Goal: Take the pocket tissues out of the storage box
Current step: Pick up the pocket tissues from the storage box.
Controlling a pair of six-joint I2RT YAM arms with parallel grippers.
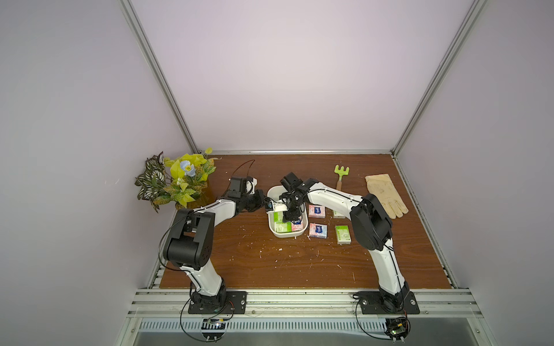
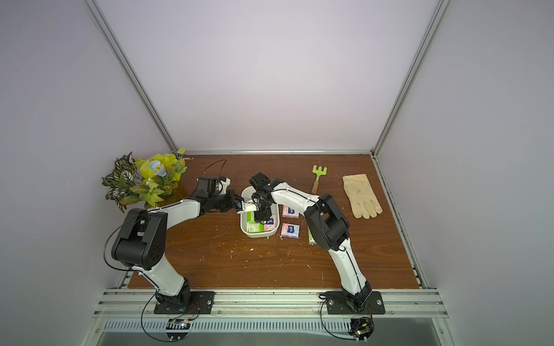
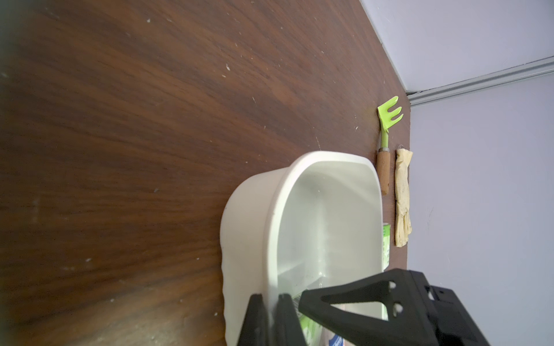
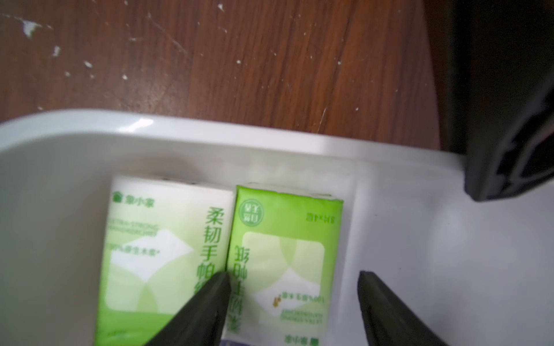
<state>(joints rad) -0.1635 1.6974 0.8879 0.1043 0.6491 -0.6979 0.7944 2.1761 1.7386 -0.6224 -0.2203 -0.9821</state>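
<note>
The right end effector (image 4: 293, 275) hangs spread inside the storage box (image 1: 288, 235), its tips either side of a green pocket tissues packet (image 4: 284, 239); the left end effector (image 3: 270, 302) is clamped on the box's left rim. Four more packets (image 1: 318, 230) lie on the desk (image 1: 239, 254) just right of the box.

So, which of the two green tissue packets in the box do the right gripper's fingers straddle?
The brighter green packet with the round stamp: the open right gripper straddles it. The paler packet lies outside.
</note>
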